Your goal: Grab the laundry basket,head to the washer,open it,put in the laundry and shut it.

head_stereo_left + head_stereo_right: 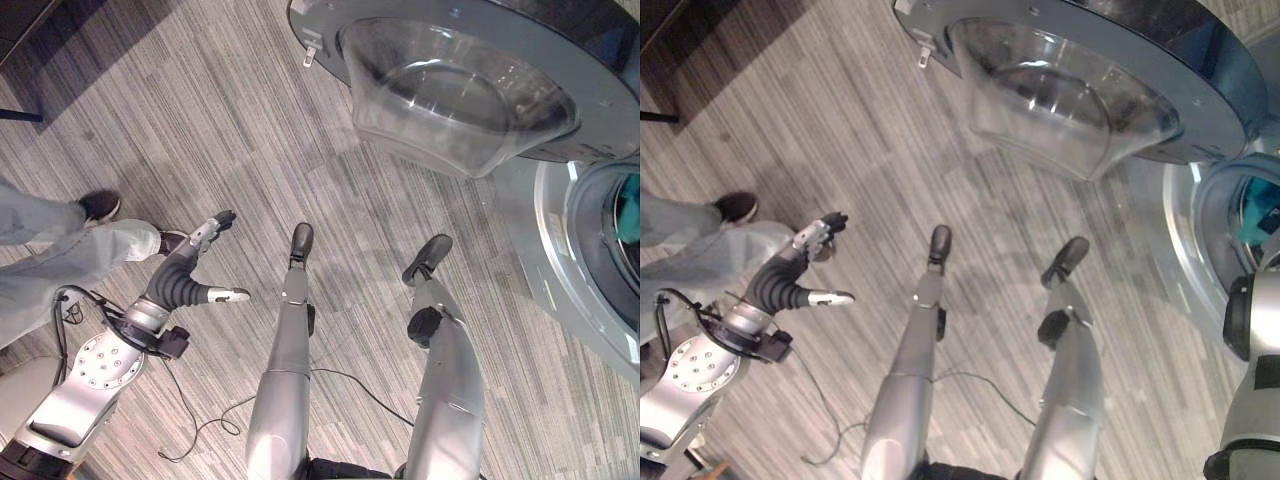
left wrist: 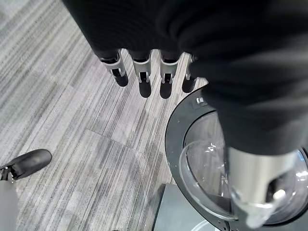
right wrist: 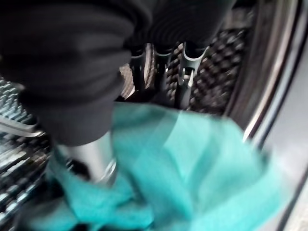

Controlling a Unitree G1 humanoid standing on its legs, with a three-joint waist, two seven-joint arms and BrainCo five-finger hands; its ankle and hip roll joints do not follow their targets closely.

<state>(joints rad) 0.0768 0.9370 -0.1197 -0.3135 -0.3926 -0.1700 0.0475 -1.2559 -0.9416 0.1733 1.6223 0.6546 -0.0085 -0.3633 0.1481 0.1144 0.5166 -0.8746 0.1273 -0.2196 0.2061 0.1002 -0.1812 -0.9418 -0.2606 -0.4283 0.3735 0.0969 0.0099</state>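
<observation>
The washer's round door (image 1: 600, 100) hangs wide open in front of me, its clear glass bowl (image 1: 460, 90) facing me. At the far right is the washer's opening (image 1: 585, 260), and teal laundry (image 1: 628, 215) lies inside the drum. In the right wrist view my right hand (image 3: 185, 72) is inside the perforated drum, fingers straight above the teal laundry (image 3: 192, 163), thumb beside it. My left hand (image 1: 185, 270) is held out low over the floor at my left, open and holding nothing. Past its fingers (image 2: 144, 72) the left wrist view takes in the door (image 2: 175, 144).
A person stands close at my left, with a grey-trousered leg (image 1: 60, 260) and a dark shoe (image 1: 100, 205) next to my left hand. Dark furniture (image 1: 20, 60) stands at the far left. Grey striped flooring (image 1: 200, 120) stretches between it and the washer.
</observation>
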